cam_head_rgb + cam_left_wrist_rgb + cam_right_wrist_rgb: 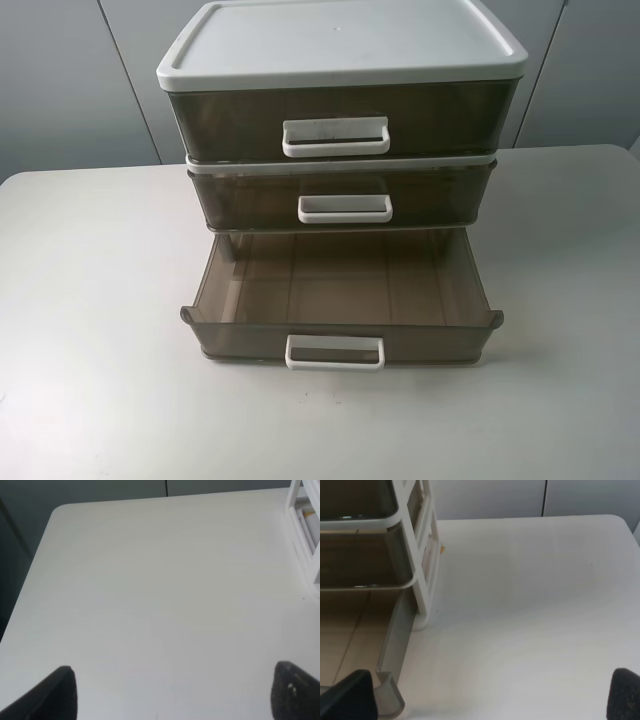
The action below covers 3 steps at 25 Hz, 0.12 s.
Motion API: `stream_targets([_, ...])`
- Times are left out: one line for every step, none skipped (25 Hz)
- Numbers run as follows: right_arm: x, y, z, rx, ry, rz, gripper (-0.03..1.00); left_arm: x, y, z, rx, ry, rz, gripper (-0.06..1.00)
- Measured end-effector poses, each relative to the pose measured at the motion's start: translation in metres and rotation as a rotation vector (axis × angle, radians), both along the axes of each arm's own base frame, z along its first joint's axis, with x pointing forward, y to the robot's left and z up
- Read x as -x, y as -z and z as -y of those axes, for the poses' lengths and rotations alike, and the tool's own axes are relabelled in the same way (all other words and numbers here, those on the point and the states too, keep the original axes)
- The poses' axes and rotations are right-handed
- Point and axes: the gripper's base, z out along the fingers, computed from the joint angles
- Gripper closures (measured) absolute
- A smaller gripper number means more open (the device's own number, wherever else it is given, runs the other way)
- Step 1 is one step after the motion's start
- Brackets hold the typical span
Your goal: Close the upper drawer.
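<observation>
L gripper (172, 692) hung over bare white table (150, 605), dark fingertips (55, 695) set wide apart w/ nothing between them; only a sliver of the cabinet's white frame (305, 535) showed at the edge of the left wrist view, so upper drawer was well apart from it. In the exterior high view neither arm appeared. Cabinet stood mid-table near the back: matte white lid (340, 40) w/ rounded corners and a raised rim, three smoky brown-grey translucent plastic drawers below. Upper drawer (340, 120) sat at top, directly under the lid, front flush w/ the frame, i.e. pushed in; tallest front of the three, widest white loop handle (336, 137), faint dark scuffs on it. Middle drawer (340, 195) also in, shallower, narrower clean handle. Bottom drawer (340, 290) was pulled far out toward the camera, empty, flat ribbed floor visible thru its open top, flared lips at front corners, small white handle on front. Table surface smooth, matte, off-white, rounded corners. R gripper (490, 700) was low beside the cabinet's right side, fingertips (350, 695) wide apart, gripping nothing; one tip sat just beside the bottom drawer's front corner lip (390, 690), whether touching I couldn't tell. Upper drawer lay above and beyond that gripper, its corner seen against the white frame post.
</observation>
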Motion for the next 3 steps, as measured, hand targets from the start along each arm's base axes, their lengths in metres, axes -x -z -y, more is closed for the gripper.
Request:
stream_targets([0.0,0.0,0.0,-0.001,0.0,0.0,0.27,0.0,0.0,0.0,0.0,0.0,0.0,0.2])
stream_targets([0.0,0.0,0.0,-0.002,0.001,0.0,0.27,0.0,0.0,0.0,0.0,0.0,0.0,0.2])
stream_targets([0.0,0.0,0.0,-0.002,0.001,0.0,0.27,0.0,0.0,0.0,0.0,0.0,0.0,0.2])
